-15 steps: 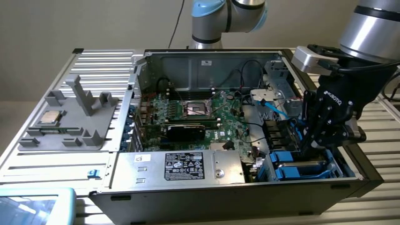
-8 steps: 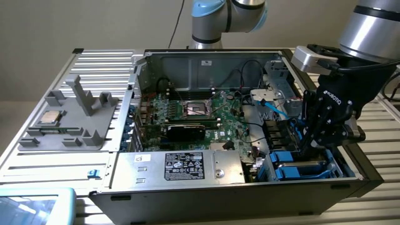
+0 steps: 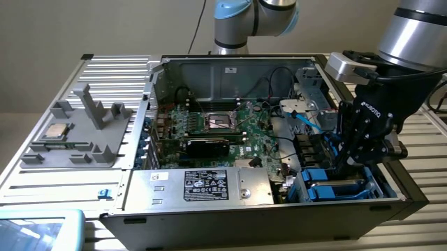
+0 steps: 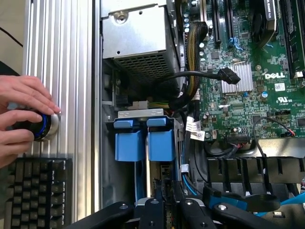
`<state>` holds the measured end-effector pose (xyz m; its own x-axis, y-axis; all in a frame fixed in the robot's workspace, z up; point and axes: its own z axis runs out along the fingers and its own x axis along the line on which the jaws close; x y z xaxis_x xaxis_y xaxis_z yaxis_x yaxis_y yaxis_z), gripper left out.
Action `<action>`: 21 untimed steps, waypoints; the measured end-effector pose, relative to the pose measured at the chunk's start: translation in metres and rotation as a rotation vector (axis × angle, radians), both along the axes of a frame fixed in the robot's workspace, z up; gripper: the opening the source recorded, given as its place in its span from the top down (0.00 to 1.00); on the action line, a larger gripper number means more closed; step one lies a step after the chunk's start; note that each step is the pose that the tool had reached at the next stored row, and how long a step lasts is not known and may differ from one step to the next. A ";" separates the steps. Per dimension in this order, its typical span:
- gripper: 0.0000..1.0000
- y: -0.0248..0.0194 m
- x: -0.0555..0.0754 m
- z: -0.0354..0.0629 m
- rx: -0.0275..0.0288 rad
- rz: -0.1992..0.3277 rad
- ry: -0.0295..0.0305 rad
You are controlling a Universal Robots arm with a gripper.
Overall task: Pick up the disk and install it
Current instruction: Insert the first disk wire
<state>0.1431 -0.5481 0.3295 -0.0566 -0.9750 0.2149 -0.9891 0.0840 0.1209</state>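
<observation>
At the drive bay [image 4: 140, 114], gripper [image 3: 347, 167] clamped on the disk [image 4: 162, 144], edge-up, long axis running into the bay

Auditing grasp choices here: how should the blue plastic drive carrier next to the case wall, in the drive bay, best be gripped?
Grip the blue plastic drive carrier by its blue end block, which faces upward, coming straight down through the case's open side. It sits slotted between the case wall and a second blue carrier, so probably nothing else is reachable.
</observation>
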 end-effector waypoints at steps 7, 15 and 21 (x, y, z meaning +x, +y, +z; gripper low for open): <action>0.83 -0.0006 0.000 -0.0003 0.0031 0.000 -0.0001; 0.83 -0.0023 0.000 -0.0005 0.0112 0.000 -0.0002; 0.83 -0.0028 0.001 -0.0005 0.0130 0.000 -0.0001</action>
<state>0.1445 -0.5509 0.3290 -0.0568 -0.9777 0.2023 -0.9891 0.0827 0.1218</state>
